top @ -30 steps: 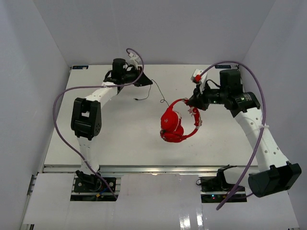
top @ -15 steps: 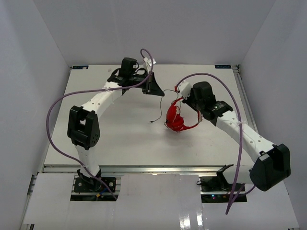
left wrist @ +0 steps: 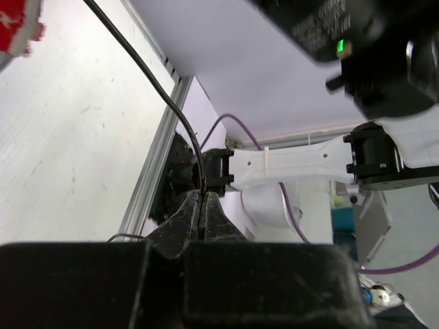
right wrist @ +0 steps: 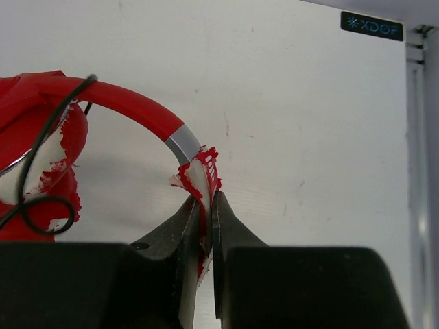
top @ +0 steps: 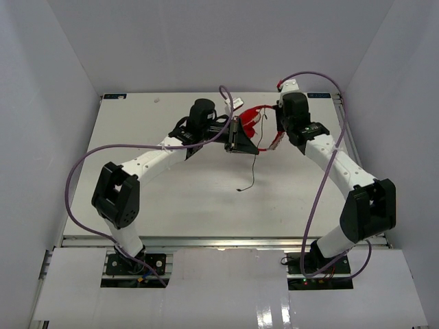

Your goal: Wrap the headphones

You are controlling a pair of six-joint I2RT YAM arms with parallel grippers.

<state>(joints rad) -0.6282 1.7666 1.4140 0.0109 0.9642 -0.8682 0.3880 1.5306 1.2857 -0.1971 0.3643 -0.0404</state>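
The red headphones (top: 255,113) hang near the back centre of the table, between my two grippers. My right gripper (right wrist: 206,200) is shut on the worn red-and-white padding of the headband (right wrist: 134,104). One ear cup (right wrist: 41,154) shows at the left with the black cable (right wrist: 42,205) looped over it. My left gripper (left wrist: 201,200) is shut on the thin black cable (left wrist: 147,75), just left of the headphones. In the top view the left gripper (top: 254,149) nearly meets the right gripper (top: 273,136). The cable's loose end (top: 240,188) trails down to the table.
Thick purple robot cables (top: 82,168) arc over both arms. The right arm (left wrist: 384,82) fills the upper right of the left wrist view, very close. White walls enclose the table (top: 171,199) on three sides. A metal rail (right wrist: 420,137) runs along the right edge.
The right arm swung toward the back centre. The right gripper carried the headphones from mid-table up to the back. The left gripper moved right with the cable and now sits beside them.
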